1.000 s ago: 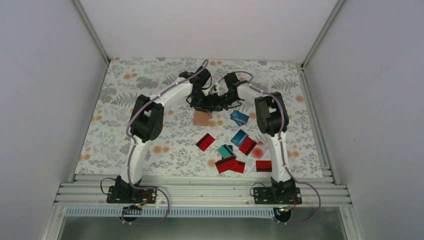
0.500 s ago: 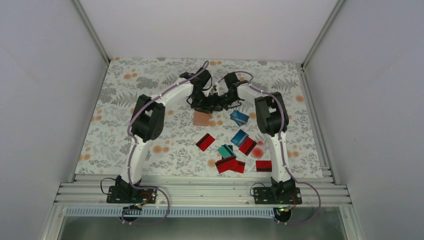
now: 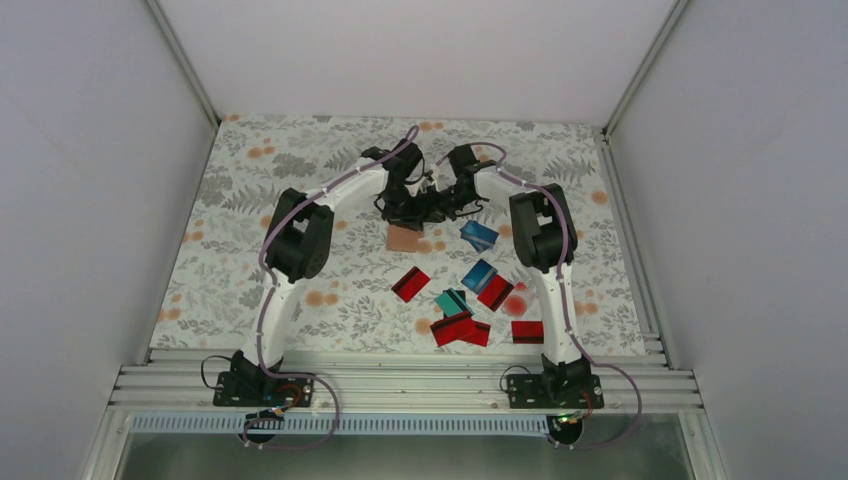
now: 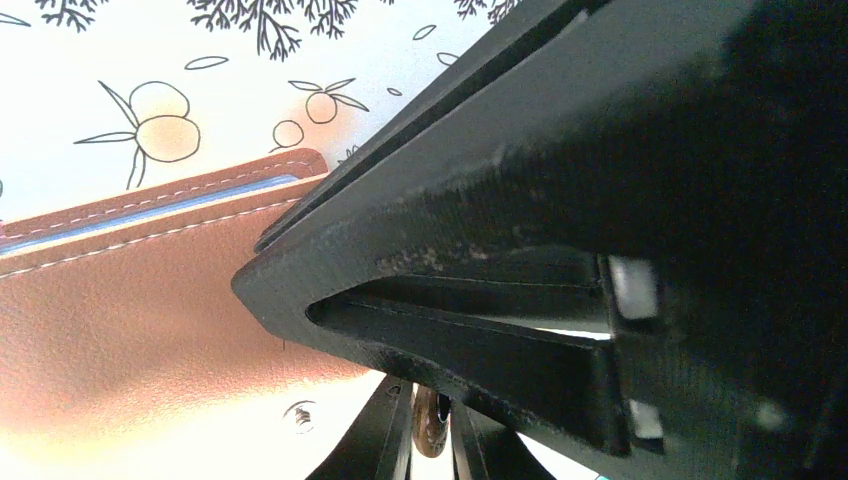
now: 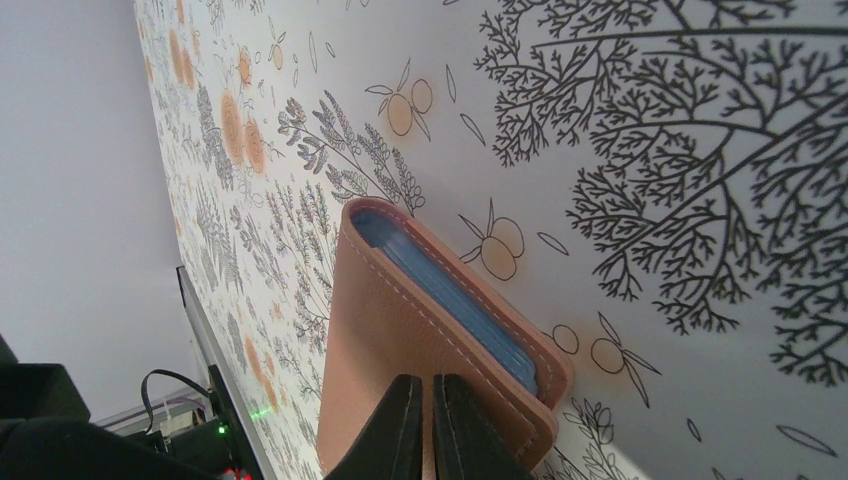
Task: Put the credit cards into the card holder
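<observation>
Loose credit cards (image 3: pixel 480 275) before card holder (image 3: pixel 405 238); some apparently inside it.

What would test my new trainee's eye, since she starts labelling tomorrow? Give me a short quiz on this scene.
1. True or false: the tan leather-like rectangular card holder is empty.
2. Which pinches that holder's edge? A the left one, B the right hand.
3. What colour is the leftmost loose flat plastic card on the floral table?
Key: 1 false, blue cards show inside; 2 B; 3 red.
</observation>
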Motion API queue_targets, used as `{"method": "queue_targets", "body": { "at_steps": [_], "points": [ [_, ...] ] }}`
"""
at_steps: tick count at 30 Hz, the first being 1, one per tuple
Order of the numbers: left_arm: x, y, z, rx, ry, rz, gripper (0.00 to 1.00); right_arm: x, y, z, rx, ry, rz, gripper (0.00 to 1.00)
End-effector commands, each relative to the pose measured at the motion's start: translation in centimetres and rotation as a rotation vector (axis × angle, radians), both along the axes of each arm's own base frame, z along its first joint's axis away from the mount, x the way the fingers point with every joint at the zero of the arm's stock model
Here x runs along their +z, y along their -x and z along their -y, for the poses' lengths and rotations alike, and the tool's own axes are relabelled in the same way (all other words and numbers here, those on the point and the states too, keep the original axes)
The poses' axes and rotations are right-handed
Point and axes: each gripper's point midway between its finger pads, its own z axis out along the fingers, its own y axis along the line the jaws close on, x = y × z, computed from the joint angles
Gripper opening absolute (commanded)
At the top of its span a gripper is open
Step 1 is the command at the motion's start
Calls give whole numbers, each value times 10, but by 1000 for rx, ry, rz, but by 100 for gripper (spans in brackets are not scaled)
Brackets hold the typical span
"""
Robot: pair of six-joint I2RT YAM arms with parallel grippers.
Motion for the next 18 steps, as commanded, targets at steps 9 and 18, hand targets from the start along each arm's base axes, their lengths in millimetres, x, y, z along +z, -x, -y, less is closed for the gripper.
{"method": "queue_targets", "body": {
  "at_steps": [9, 18],
  "points": [
    [23, -29, 19, 10, 70, 124, 20, -42, 23, 8, 13, 112, -101, 4],
    [26, -30, 20, 10, 74, 129, 18, -42, 23, 8, 12, 113, -101, 4]
  ]
}}
